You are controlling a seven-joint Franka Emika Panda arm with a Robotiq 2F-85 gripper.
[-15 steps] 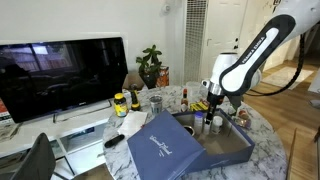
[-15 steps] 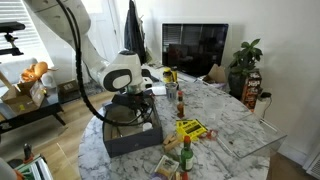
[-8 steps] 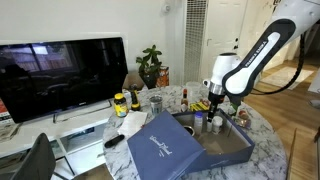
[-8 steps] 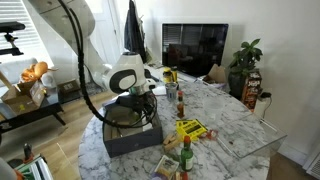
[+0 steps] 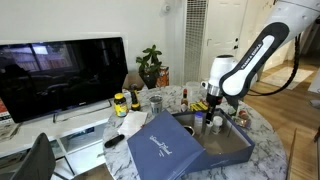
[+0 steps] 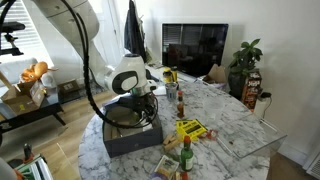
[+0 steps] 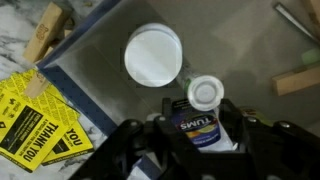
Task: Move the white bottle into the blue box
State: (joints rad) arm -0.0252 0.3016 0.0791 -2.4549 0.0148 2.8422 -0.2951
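In the wrist view my gripper (image 7: 200, 128) is opening around the white bottle (image 7: 197, 122), a white-capped bottle with a TUMS label, one finger on each side. It is over the grey floor of the blue box (image 7: 245, 50). A round white-topped container (image 7: 153, 55) stands in the box just ahead of the bottle. In both exterior views the gripper (image 5: 210, 110) (image 6: 140, 100) reaches down into the open navy box (image 5: 236, 150) (image 6: 128, 141). The box's lid (image 5: 163, 148), with white script, leans against its near side. The bottle can be seen in the first exterior view but is hidden in the second.
A yellow "THANK YOU" sheet (image 7: 35, 115) lies on the marble table beside the box. Sauce bottles (image 6: 185, 155) and a yellow packet (image 6: 190, 128) sit near the table edge. More bottles and a cup (image 5: 155, 102) stand behind the box, near a plant (image 5: 150, 65) and a TV (image 5: 60, 75).
The gripper has shifted slightly and sunk a little into the box, opening around the bottle. Nothing else has moved.
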